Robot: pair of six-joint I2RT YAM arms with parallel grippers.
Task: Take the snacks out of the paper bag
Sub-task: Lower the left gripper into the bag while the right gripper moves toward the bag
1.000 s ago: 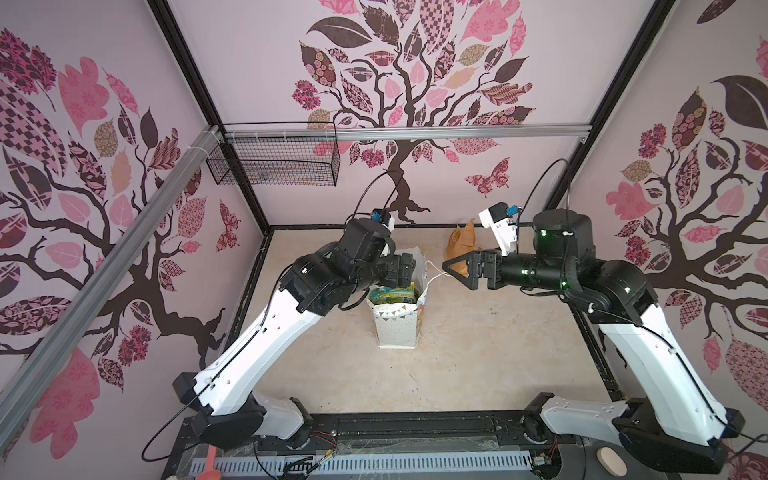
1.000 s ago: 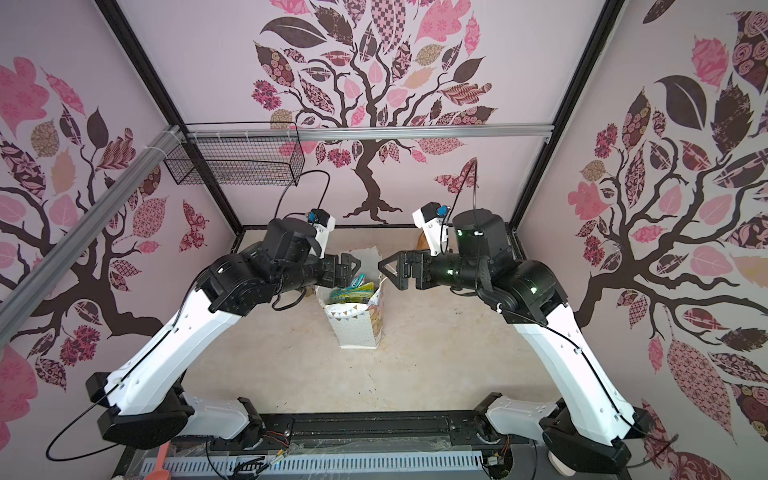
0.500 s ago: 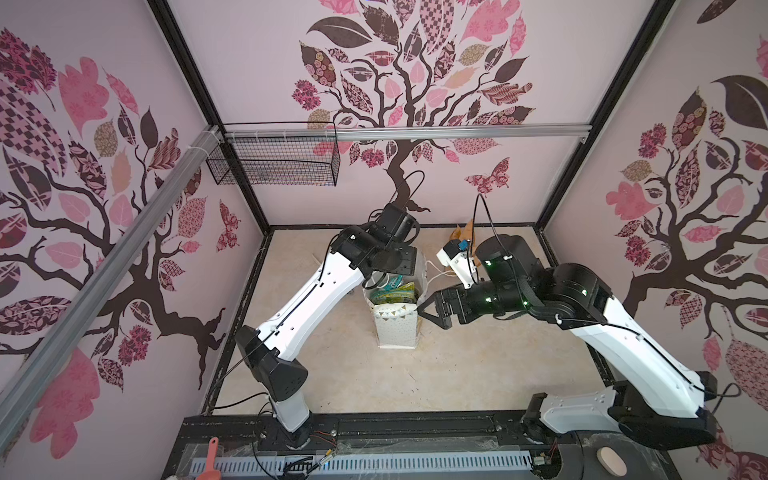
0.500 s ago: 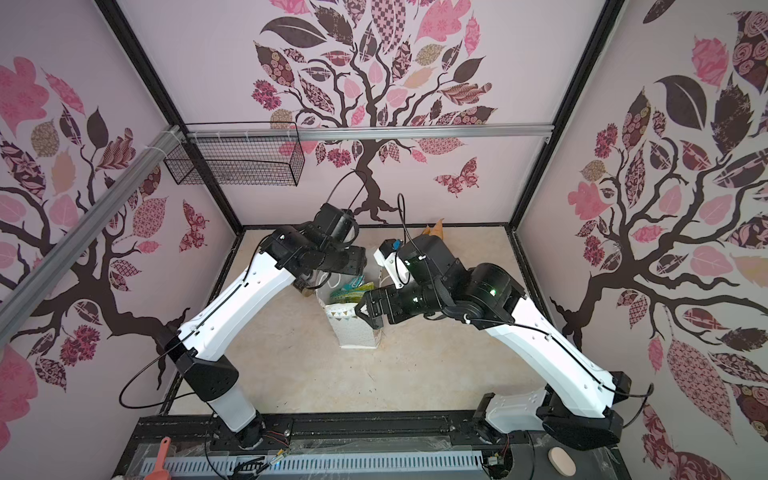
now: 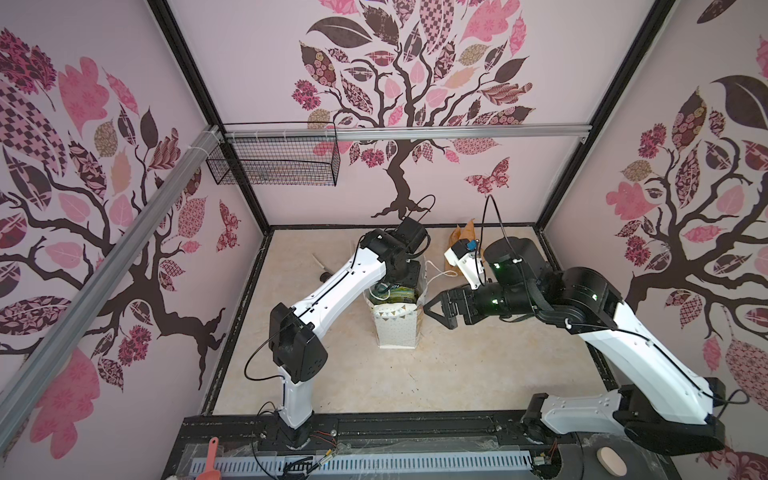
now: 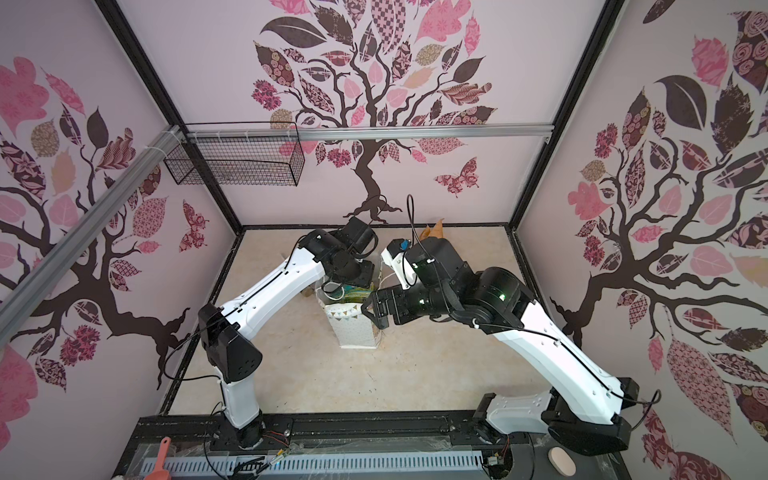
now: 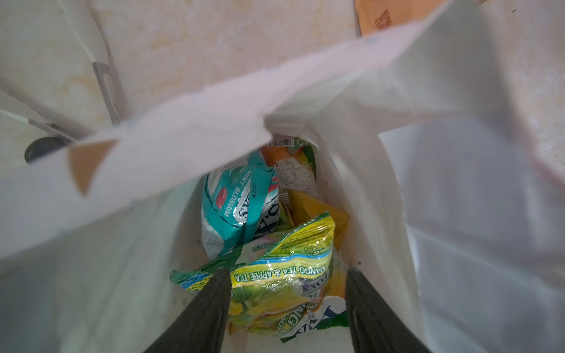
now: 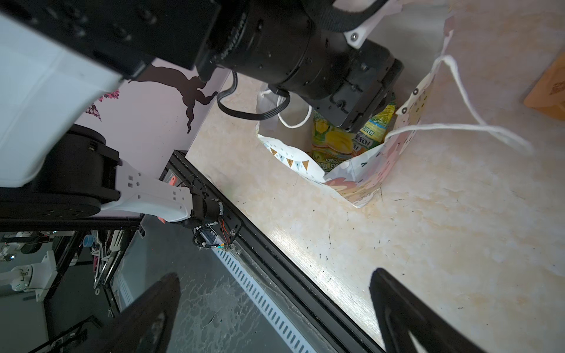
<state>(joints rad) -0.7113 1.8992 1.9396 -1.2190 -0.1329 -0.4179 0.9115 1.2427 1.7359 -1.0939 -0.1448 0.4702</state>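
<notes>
The white paper bag point(image 5: 397, 328) point(image 6: 357, 332) stands upright mid-table, its mouth open. My left gripper point(image 7: 287, 272) reaches down inside it and is hidden in both top views. Its fingers are part open above a crumpled green-and-yellow snack packet point(image 7: 284, 275) point(image 8: 333, 140). Deeper in the bag lie a teal packet point(image 7: 235, 201), an orange one point(image 7: 275, 152) and a mustard-yellow one point(image 7: 312, 207). My right gripper point(image 5: 438, 316) point(image 6: 374, 318) hovers open and empty just right of the bag, well above its rim.
A crumpled tan paper piece point(image 5: 461, 235) point(image 8: 547, 91) lies near the back wall. A small dark-handled tool point(image 5: 322, 270) point(image 7: 39, 149) lies left of the bag. A white cord handle point(image 8: 458, 91) hangs off the bag's right side. A black rail point(image 5: 374, 424) edges the front.
My left gripper has dropped into the bag and its jaws have narrowed above the green-and-yellow packet. The right arm has swung lower and closer to the bag's right side, still open.
</notes>
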